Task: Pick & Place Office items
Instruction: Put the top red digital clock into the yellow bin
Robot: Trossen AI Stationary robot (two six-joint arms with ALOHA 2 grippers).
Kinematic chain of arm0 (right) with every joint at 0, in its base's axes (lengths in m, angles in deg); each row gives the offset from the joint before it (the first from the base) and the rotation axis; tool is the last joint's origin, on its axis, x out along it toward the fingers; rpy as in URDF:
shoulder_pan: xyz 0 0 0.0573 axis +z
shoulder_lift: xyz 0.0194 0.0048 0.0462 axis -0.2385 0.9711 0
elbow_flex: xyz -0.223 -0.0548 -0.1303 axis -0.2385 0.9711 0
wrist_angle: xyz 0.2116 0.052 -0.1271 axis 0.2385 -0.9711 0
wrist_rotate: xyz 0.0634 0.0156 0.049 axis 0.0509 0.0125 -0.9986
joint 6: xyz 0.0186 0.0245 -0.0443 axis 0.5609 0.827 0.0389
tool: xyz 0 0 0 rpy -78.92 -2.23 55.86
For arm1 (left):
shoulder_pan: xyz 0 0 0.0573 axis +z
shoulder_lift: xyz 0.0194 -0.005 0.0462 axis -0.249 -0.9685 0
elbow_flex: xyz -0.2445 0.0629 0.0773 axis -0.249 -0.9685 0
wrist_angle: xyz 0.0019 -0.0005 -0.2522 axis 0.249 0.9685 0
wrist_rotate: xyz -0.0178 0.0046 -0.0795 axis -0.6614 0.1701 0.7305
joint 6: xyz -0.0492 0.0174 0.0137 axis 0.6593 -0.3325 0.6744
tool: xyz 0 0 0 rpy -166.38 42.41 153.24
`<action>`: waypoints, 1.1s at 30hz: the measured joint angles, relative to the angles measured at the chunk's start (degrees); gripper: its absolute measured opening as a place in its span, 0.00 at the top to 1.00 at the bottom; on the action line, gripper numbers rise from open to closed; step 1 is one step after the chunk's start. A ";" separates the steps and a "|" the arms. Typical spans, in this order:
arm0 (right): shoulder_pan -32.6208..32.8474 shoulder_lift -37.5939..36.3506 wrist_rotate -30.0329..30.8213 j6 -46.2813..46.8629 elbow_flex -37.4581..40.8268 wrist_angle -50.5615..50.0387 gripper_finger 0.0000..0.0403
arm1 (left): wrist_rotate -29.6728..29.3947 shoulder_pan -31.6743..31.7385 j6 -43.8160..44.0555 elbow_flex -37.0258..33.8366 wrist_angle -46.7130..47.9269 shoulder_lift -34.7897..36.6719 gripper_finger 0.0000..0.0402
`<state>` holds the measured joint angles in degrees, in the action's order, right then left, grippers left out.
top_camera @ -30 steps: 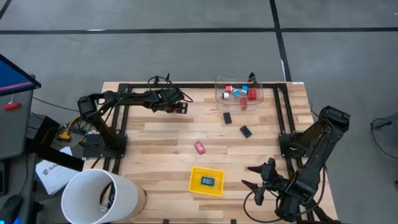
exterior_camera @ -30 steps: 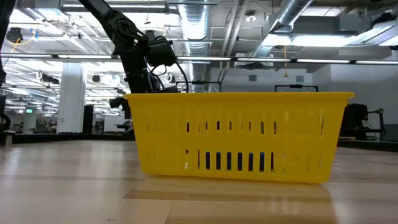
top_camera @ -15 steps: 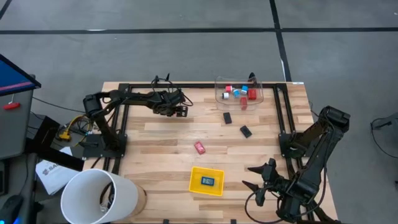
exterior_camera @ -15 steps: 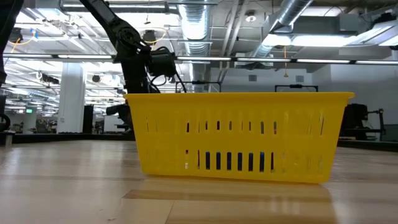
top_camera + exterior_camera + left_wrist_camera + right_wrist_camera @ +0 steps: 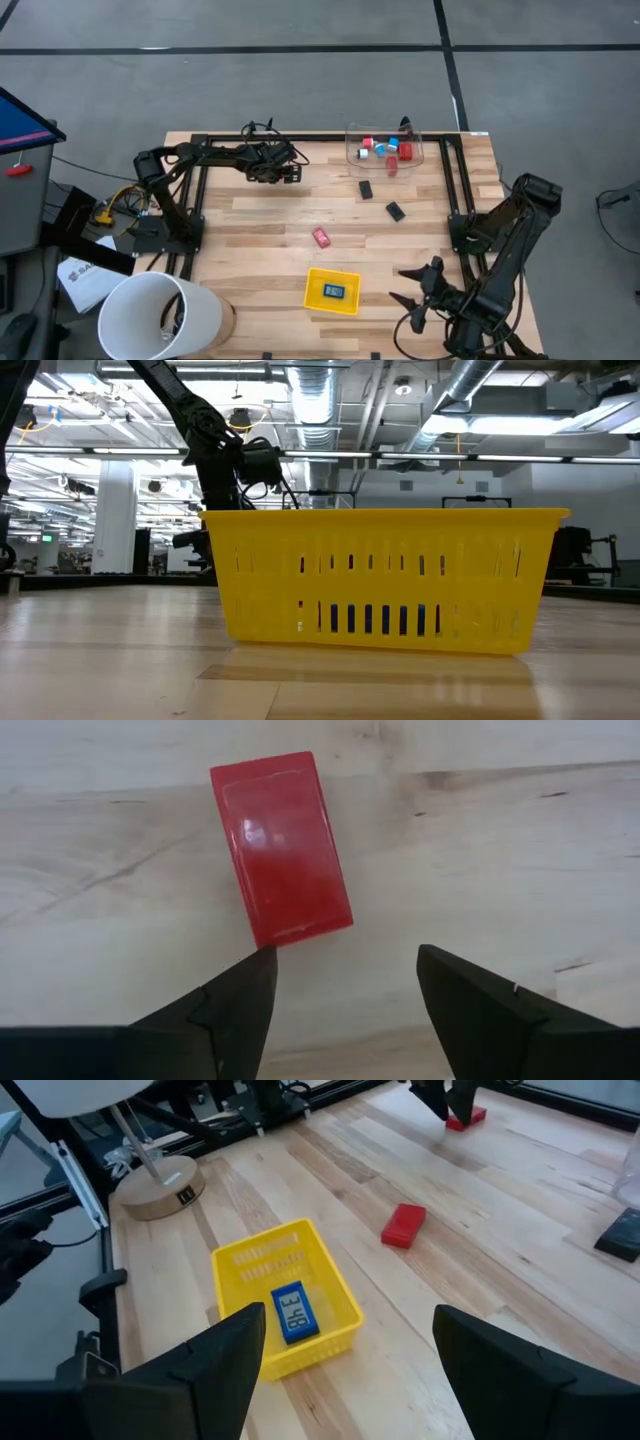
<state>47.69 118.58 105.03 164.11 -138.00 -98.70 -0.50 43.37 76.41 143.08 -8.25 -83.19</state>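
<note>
High view: my left gripper [image 5: 292,176] hovers far behind the yellow tray [image 5: 316,288]; my right gripper [image 5: 410,287] waits just right of it, fingers spread.

Left wrist view: my fingers [image 5: 222,1010] stand apart, empty, over a red piece [image 5: 281,847] lying flat on the wood.

Right wrist view: blue-and-white piece [image 5: 292,1312] inside the tray; another red piece [image 5: 403,1225] lies beyond it.

Industrial lab hall, exposed ceiling ducts [image 5: 330,400], strip lights, concrete floor [image 5: 300,90]
</note>
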 joint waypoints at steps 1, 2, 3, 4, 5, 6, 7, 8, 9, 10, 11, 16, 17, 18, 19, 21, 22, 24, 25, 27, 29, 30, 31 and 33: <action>0.00 0.30 -0.10 0.42 0.00 -0.16 0.30 | 0.17 0.00 0.00 0.02 0.04 0.00 0.40; 0.05 0.42 -0.23 1.00 0.00 -0.70 0.30 | 0.70 0.00 -0.02 0.11 0.21 0.00 0.40; 0.33 0.42 -0.26 1.56 0.00 -1.20 0.30 | 1.63 -0.01 -0.11 0.17 0.40 -0.02 0.40; 0.65 0.35 -0.02 1.86 0.00 -1.27 0.30 | 2.76 -0.02 -0.30 0.35 0.52 -0.02 0.40; 0.97 0.34 0.22 2.23 0.00 -1.30 0.30 | 4.07 -0.04 -0.57 0.62 0.55 -0.04 0.40; 1.37 0.36 0.52 2.68 0.00 -1.54 0.30 | 4.87 -0.27 -1.29 0.86 0.60 0.07 0.40; 1.92 0.34 1.14 3.25 0.00 -1.82 0.30 | 5.11 -0.52 -1.42 1.05 1.15 0.42 0.40; 2.43 0.29 1.72 4.07 0.00 -2.10 0.30 | 4.79 -0.79 -1.44 1.31 2.09 0.76 0.40; 2.81 0.27 1.94 4.89 0.00 -2.44 0.30 | 4.43 -0.91 -1.44 1.68 2.67 1.22 0.40; 3.11 0.27 2.08 5.63 0.00 -2.75 0.30 | 4.01 -0.92 -1.46 1.86 3.31 2.04 0.40; 3.39 0.27 2.27 6.44 0.00 -3.13 0.30 | 3.30 -0.90 -1.49 2.05 3.96 2.86 0.40; 4.22 0.27 3.10 7.98 0.00 -4.00 0.30 | 1.85 1.45 -1.37 2.41 5.12 7.12 0.40; 4.17 0.27 3.21 7.98 0.00 -4.07 0.30 | 1.88 2.35 -1.10 2.47 5.47 7.39 0.40; 4.05 0.25 3.45 7.98 0.00 -4.11 0.30 | 2.64 3.27 -0.72 2.49 5.48 7.32 0.40; 3.95 0.25 3.51 7.97 0.00 -4.39 0.30 | 3.66 4.06 -0.58 2.45 5.93 6.93 0.40; 3.62 0.25 3.53 7.96 0.00 -4.61 0.30 | 4.82 5.02 -0.76 2.44 5.70 5.54 0.40; 3.58 0.25 3.54 7.96 0.00 -4.64 0.30 | 5.08 5.49 -1.50 2.36 5.46 5.12 0.40; 3.67 0.25 3.55 8.01 0.00 -4.69 0.30 | 5.12 5.92 -2.18 2.35 3.73 4.50 0.40; 3.68 0.25 3.54 8.26 0.00 -4.83 0.30 | 5.31 6.21 -2.60 2.36 2.85 4.35 0.40; 3.72 0.25 3.49 8.68 0.00 -5.09 0.30 | 5.52 6.58 -2.97 2.36 1.99 4.37 0.40; 3.74 0.25 3.26 8.70 0.00 -5.11 0.30 | 5.93 6.86 -2.99 2.36 1.43 4.37 0.40; 3.74 0.25 3.27 8.71 0.00 -5.14 0.30 | 5.97 6.93 -2.99 2.36 2.12 4.37 0.40; 3.74 0.25 3.26 8.73 0.00 -5.21 0.30 | 5.94 7.07 -3.01 2.36 3.18 4.37 0.40; 3.72 0.25 3.24 8.71 0.00 -5.39 0.30 | 5.45 7.13 -2.97 2.38 4.93 3.86 0.40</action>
<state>51.41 118.83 108.26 172.82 -138.00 -104.09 4.95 50.49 73.44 145.46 -3.31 -79.34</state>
